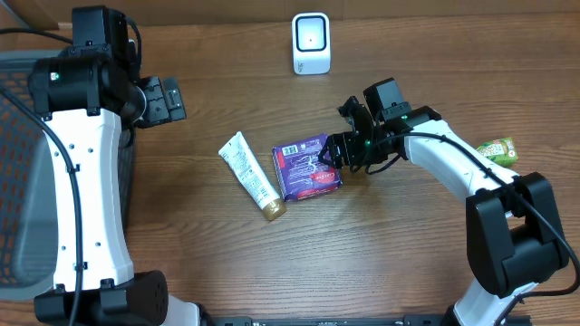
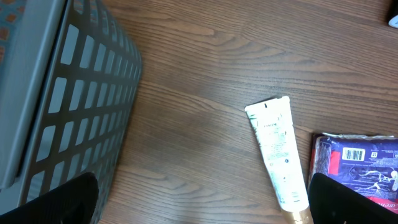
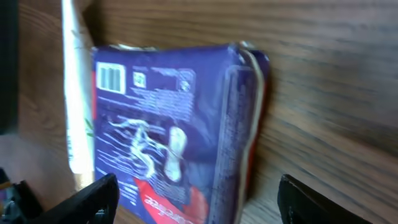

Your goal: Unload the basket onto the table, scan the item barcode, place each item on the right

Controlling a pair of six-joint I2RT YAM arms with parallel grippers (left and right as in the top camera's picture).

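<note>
Purple pack lies on the counter, barcode up, far from the scanner. Right end effector is released at its edge. Scanning looks undone.

tube left of packet, scanner behind

This is a robotics lab bench dressed up as a shop checkout. The left arm and right arm, white with bare cables, rise from the near edge of a wood-grain table. A small white scanner stands upright at the far edge, and a grey slatted basket sits at the left. Shop goods lie loose on the wood (each in printed retail wrapping): a tube, a purple pack with a barcode, and a green packet.
</note>
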